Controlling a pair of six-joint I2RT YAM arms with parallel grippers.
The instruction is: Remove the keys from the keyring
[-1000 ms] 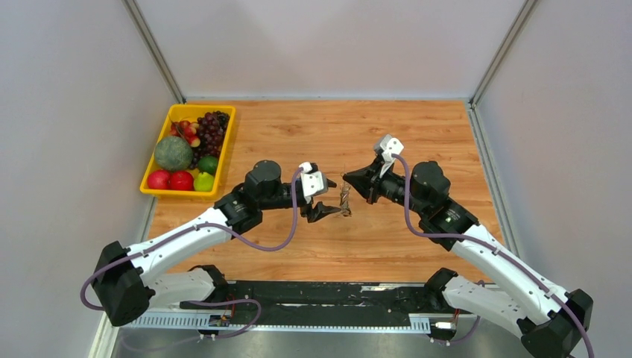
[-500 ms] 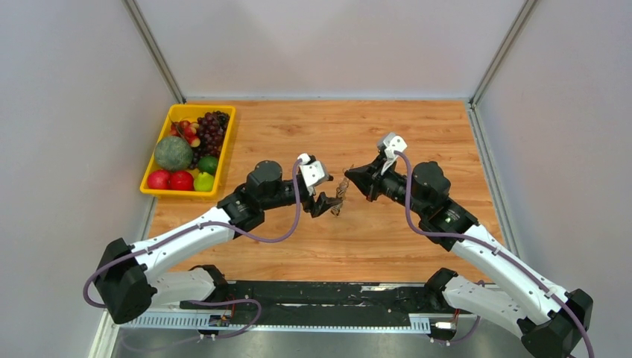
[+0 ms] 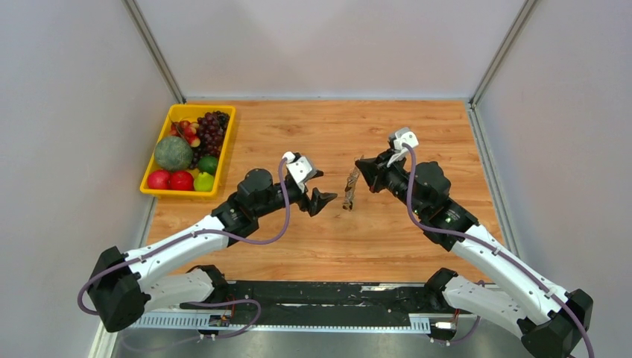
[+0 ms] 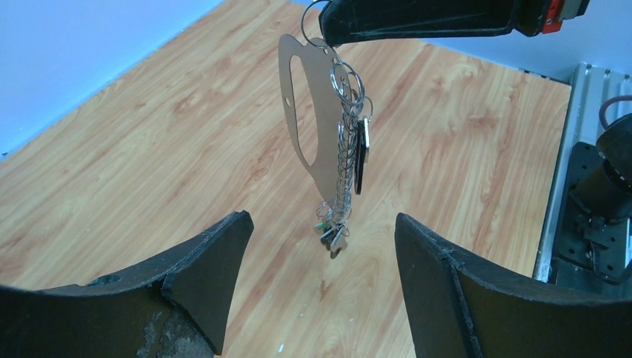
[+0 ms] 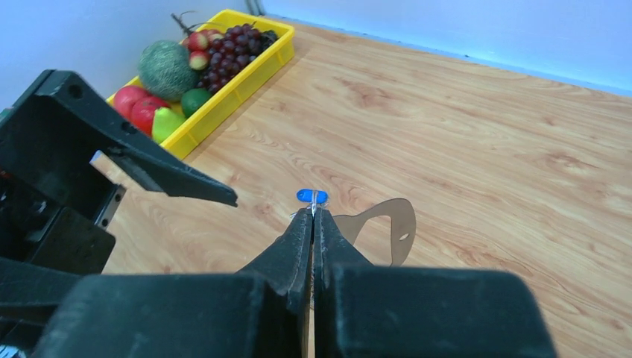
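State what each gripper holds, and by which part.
The right gripper is shut on the keyring, pinching its top end so the keys hang at the bottom. The left gripper is open and empty.

A robotics lab cell: plain grey panels [image 3: 328, 45] are enclosing a wooden counter [image 3: 313, 127], with a black mounting rail [image 3: 328, 292] running along its near edge.

I see keyring [image 3: 351, 186] hanging from R claw [image 3: 364, 168] over surface [image 3: 313, 134] ctr; L claw [image 3: 322, 200] at its 8 o'clock, apart. Fruit tray [image 3: 226, 153] at surface's 10 o'clock.
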